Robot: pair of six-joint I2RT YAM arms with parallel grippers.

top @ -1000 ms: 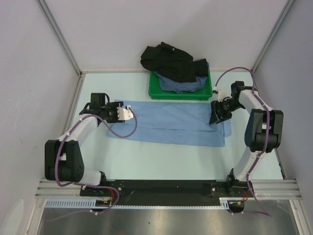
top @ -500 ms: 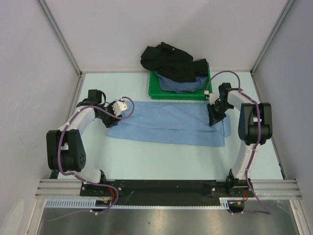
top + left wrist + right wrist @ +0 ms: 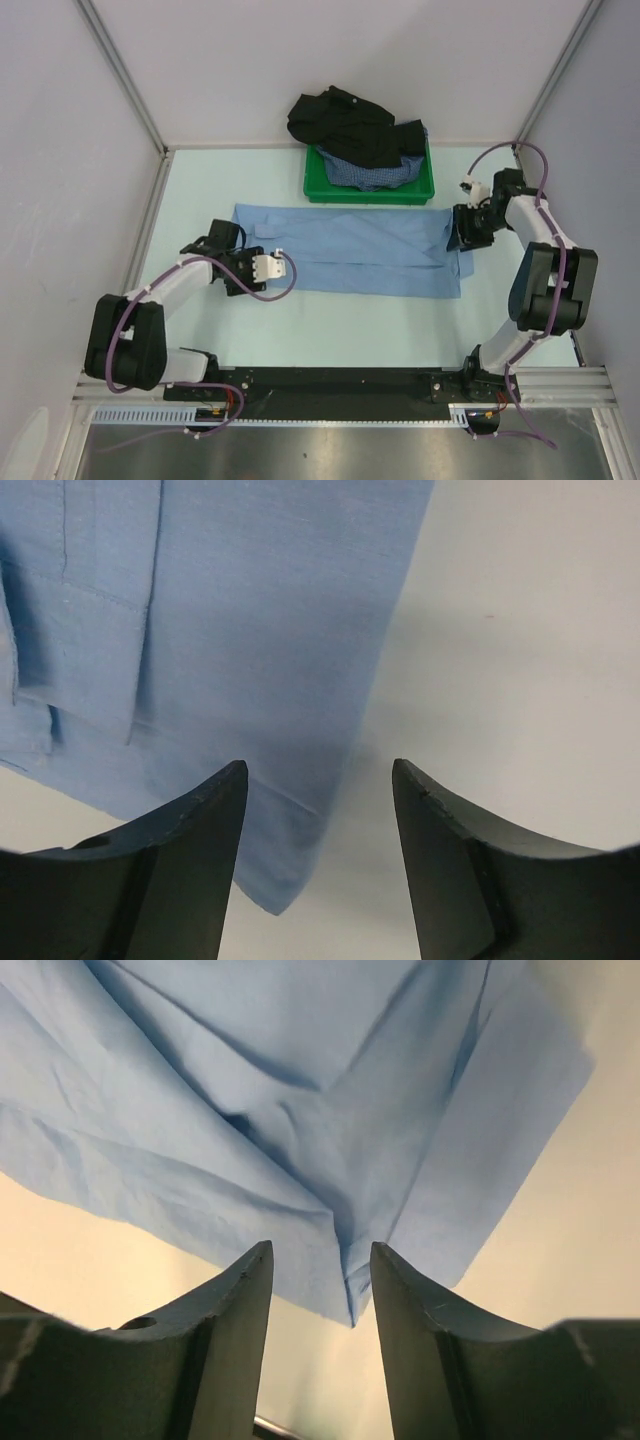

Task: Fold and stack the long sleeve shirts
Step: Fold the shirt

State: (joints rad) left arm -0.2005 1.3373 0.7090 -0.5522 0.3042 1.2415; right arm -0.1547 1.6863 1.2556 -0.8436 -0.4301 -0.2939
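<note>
Left of centre in the overhead view, the left gripper (image 3: 240, 272) sits low over the pale mint tabletop (image 3: 300, 325), at the lower-left corner of the plain light blue long sleeve shirt (image 3: 350, 250). Its fingers are hard to make out there, lost under the arm's own wrist. The left wrist view shows them: jaws spread, nothing between them, finger bases cut off by the bottom edge. In that view the shirt's hem corner fills the left half and bare table the right. Can't tell if the fingers touch the cloth.

Centre: the light blue shirt lies flat as a long band across the middle, folded lengthwise, with a layered edge running along it.

Upper centre: a green rectangular plastic tray (image 3: 370, 197) sits just beyond the shirt's far edge; touching or not, can't tell. It holds a bunched dark-blue fine-checked shirt (image 3: 365, 175) with a black shirt (image 3: 345, 125) heaped on top. The black one spills over the back rim, hiding it and most of the checked one.

Right: the right gripper (image 3: 465, 232) is at the shirt's right end, covering its upper corner. In the right wrist view the jaws stand apart. Wrinkled blue cloth with a folded corner shows through the gap, not clamped.
</note>
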